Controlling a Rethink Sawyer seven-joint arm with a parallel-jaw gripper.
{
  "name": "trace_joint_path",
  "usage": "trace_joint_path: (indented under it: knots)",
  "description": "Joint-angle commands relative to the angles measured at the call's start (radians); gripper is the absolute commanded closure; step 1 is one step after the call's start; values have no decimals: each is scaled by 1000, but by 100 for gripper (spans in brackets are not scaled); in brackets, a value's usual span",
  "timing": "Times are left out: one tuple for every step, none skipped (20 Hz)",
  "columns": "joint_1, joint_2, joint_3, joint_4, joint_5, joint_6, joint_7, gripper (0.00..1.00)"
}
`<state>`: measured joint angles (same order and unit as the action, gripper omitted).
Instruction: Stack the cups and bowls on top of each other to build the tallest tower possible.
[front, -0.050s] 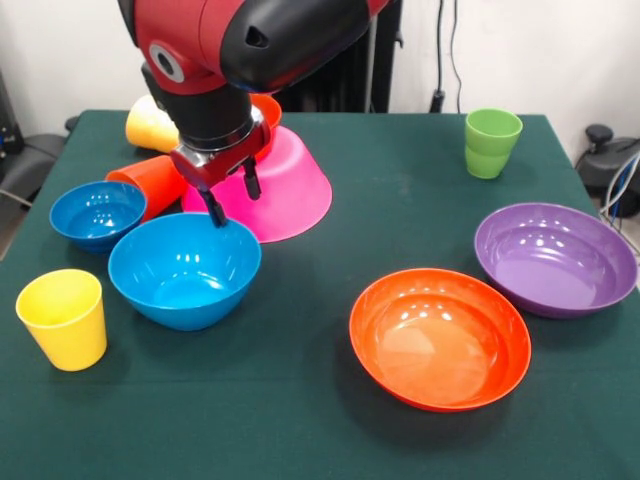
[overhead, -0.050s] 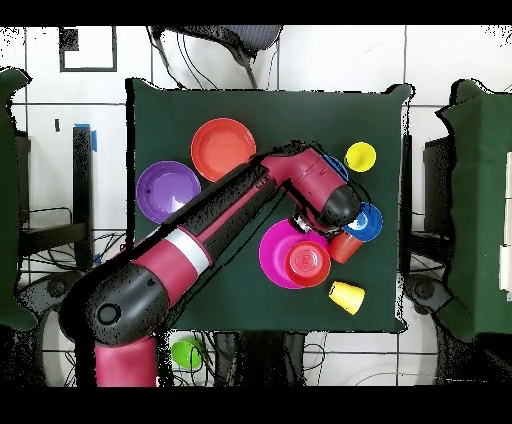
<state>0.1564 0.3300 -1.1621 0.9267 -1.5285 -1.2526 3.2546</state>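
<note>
My gripper (front, -0.050s: 235, 205) is open, empty, and hangs just over the far rim of the medium blue bowl (front, -0.050s: 185, 270), its left fingertip (front, -0.050s: 216, 213) close to that rim. Directly behind it is the tower: an upside-down large pink bowl (front, -0.050s: 285, 190) (overhead, -0.050s: 275, 255) with the small orange bowl (front, -0.050s: 268, 108) (overhead, -0.050s: 307, 262) on top. A small blue bowl (front, -0.050s: 97, 213) (overhead, -0.050s: 368, 222) sits left. An orange-red cup (front, -0.050s: 150, 180) (overhead, -0.050s: 343, 247) and a yellow cup (front, -0.050s: 150, 125) (overhead, -0.050s: 346, 296) lie on their sides. In the overhead view the arm hides the gripper.
Another yellow cup (front, -0.050s: 62, 318) (overhead, -0.050s: 360, 156) stands upright at the near left. A wide orange bowl (front, -0.050s: 440, 338) (overhead, -0.050s: 222, 148) and a wide purple bowl (front, -0.050s: 555, 258) (overhead, -0.050s: 167, 190) sit on the right. A green cup (front, -0.050s: 492, 142) (overhead, -0.050s: 186, 352) stands at the far right.
</note>
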Motion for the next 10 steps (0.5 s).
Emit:
trace_joint_path:
  knots:
    - [-17, 30, 167, 2, 73, 122, 43, 0]
    - [-18, 27, 167, 2, 79, 125, 41, 0]
    - [-19, 25, 167, 2, 84, 125, 40, 0]
    - [-18, 26, 167, 2, 87, 125, 39, 0]
    - [-18, 25, 167, 2, 91, 124, 39, 0]
    - [-17, 25, 167, 2, 94, 124, 38, 0]
    - [-17, 24, 166, 2, 98, 125, 37, 0]
    - [-18, 23, 166, 3, 104, 126, 33, 0]
    - [-19, 21, 165, 3, 109, 127, 30, 0]
    - [-20, 19, 165, 6, 117, 132, 22, 0]
